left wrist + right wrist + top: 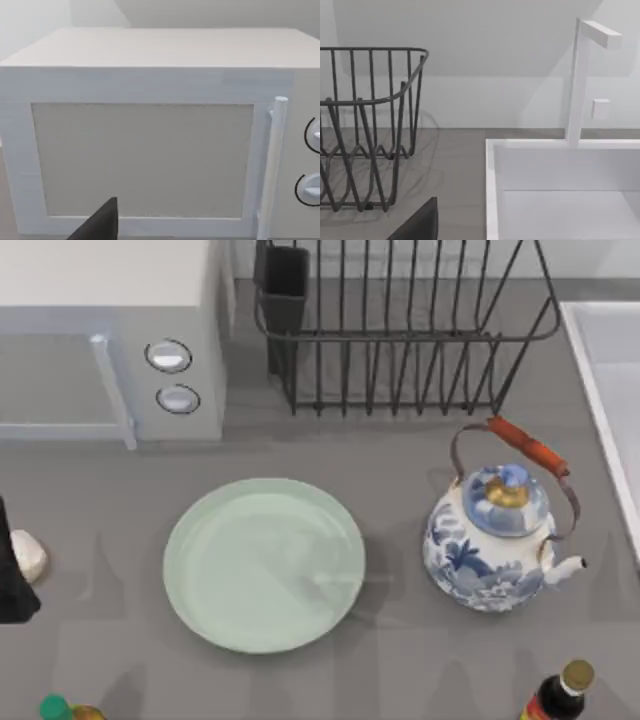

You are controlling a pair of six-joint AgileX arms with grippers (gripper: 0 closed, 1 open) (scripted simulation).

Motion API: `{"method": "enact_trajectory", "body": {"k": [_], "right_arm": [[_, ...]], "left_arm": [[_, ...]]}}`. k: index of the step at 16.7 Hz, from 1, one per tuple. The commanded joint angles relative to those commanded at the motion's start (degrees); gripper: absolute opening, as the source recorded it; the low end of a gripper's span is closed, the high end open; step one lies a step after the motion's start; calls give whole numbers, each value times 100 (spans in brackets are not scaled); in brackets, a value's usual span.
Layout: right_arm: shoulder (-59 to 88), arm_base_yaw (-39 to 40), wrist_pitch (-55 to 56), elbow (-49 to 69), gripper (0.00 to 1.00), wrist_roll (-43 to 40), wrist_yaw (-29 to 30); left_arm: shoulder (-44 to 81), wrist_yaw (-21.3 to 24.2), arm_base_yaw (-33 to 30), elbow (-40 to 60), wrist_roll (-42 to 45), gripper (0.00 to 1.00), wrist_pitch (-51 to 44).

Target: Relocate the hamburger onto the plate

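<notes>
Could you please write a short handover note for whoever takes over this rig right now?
Left gripper: at the table's far left edge, right beside the hamburger; grasp not visible.
Right gripper: parked, facing the dish rack and sink.
Plate: centre of the table, nothing on it; teapot stands to its right.
Done: nothing delivered yet.
Left: secure the hamburger, carry it right, set it on the plate.

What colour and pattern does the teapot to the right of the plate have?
The teapot is white with a blue floral pattern and an orange-red handle grip, best seen in the top view.
</notes>
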State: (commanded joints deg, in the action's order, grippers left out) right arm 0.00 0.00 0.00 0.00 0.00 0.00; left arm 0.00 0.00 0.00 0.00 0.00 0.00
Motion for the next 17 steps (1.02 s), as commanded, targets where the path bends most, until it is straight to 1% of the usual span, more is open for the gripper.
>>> {"method": "enact_trajectory", "body": {"k": [4, 8, 11, 17], "right_arm": [[0, 0, 0, 0, 100, 0, 0], [0, 0, 0, 0, 100, 0, 0], [0, 0, 0, 0, 100, 0, 0], [0, 0, 0, 0, 100, 0, 0]], "left_arm": [[181, 9, 1, 170, 145, 100, -129], [1276, 19, 44, 1082, 919, 100, -818], [2737, 15, 109, 2075, 1782, 100, -1605], [6402, -4, 251, 4221, 3742, 100, -3476]]}}
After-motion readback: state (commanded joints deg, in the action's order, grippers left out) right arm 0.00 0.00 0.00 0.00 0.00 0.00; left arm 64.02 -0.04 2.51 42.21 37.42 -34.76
